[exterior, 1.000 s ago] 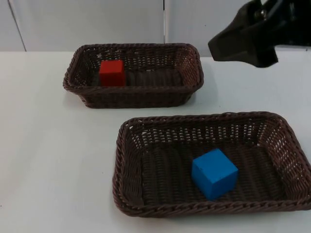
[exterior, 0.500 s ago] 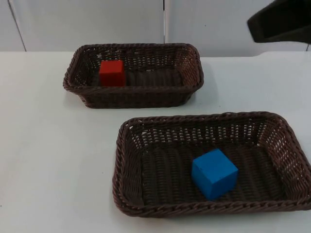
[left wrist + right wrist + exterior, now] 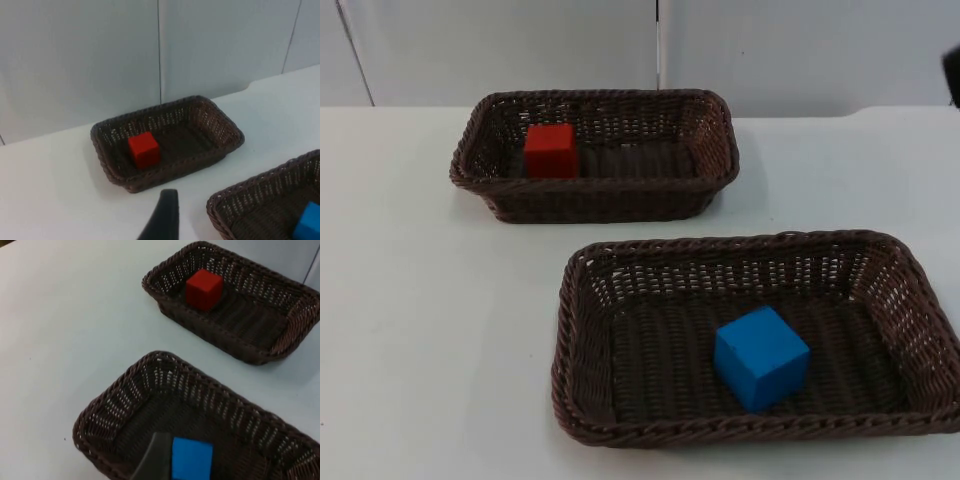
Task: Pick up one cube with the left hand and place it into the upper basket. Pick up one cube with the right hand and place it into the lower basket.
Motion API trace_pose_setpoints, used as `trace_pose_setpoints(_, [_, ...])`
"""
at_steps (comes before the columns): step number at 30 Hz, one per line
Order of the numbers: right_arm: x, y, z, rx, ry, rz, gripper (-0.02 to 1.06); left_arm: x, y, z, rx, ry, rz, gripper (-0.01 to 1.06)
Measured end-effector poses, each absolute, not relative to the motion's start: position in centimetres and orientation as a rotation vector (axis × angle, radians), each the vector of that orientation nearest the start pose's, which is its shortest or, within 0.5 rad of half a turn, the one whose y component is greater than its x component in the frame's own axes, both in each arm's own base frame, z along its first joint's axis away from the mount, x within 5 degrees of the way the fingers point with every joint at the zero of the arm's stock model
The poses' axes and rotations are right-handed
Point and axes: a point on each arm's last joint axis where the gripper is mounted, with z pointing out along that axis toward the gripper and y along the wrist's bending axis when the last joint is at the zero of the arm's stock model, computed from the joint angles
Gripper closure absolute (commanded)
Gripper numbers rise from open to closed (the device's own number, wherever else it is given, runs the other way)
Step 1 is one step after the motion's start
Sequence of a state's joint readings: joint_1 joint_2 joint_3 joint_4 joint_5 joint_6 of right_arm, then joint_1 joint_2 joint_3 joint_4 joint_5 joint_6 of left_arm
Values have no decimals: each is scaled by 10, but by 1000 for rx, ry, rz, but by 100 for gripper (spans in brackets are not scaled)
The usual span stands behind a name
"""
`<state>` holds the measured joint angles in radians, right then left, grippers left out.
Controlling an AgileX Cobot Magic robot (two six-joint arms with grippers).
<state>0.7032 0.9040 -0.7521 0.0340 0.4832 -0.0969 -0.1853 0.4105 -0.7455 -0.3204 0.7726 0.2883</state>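
Left gripper (image 3: 162,220): one dark fingertip seen, raised over table short of upper basket (image 3: 220,131); finger spacing not readable. Right gripper (image 3: 152,460): one fingertip above lower basket (image 3: 107,407), overlapping blue cube's (image 3: 192,459) edge in view; spacing not readable. Red cube (image 3: 551,150) in upper basket, left end. Blue cube (image 3: 761,357) mid lower basket (image 3: 582,268). White table (image 3: 420,320) open left of baskets.

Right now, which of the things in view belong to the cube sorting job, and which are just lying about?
Part of the job:
red cube, lying in the upper basket
blue cube, lying in the lower basket

Just there:
white table
grey partition wall
No loose clutter on the table.
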Motion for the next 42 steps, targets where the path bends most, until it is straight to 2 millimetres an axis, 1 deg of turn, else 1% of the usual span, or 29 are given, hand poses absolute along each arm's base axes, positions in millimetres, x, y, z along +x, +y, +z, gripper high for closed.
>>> trace_pose_setpoints(2, [132, 114, 324, -805, 1976, 398, 25, 47, -29, 365, 387, 1852, -295, 24])
trace_pose_setpoints(3, [132, 114, 324, -805, 1976, 398, 25, 47, -29, 365, 387, 1852, -295, 24])
trace_pose_setpoints(7, [115, 99, 322, -775, 1939, 419, 25, 32, -27, 364, 405, 1837, -286, 24])
trace_pose_setpoints(8, [115, 99, 322, -775, 1939, 419, 25, 32, -27, 364, 405, 1837, -286, 24])
trace_pose_setpoints(12, [100, 87, 326, -744, 1892, 441, 25, 17, -25, 361, 420, 1823, -284, 24])
trace_pose_setpoints(13, [100, 87, 326, -744, 1892, 441, 25, 17, -25, 361, 420, 1823, -284, 24])
trace_pose_setpoints(17, [87, 76, 332, -727, 1863, 454, 25, 3, -22, 361, 424, 1784, -277, 24])
trace_pose_setpoints(18, [87, 76, 332, -727, 1863, 454, 25, 3, -22, 361, 424, 1784, -277, 24])
trace_pose_setpoints(23, [74, 65, 334, -721, 1849, 461, 25, -14, -17, 357, 416, 1751, -244, 24])
trace_pose_setpoints(28, [67, 59, 333, -715, 1833, 465, 25, -22, -13, 352, 395, 1766, -214, 24])
trace_pose_setpoints(32, [62, 55, 324, -718, 1837, 462, 25, -29, -5, 348, 350, 1778, -161, 24])
trace_pose_setpoints(35, [61, 54, 321, -718, 1838, 462, 25, -33, -2, 346, 311, 1773, -142, 24])
trace_pose_setpoints(37, [59, 52, 320, -717, 1834, 463, 25, -36, 1, 344, 281, 1781, -134, 24])
trace_pose_setpoints(42, [57, 51, 320, -716, 1831, 464, 25, -40, 2, 341, 272, 1795, -141, 24])
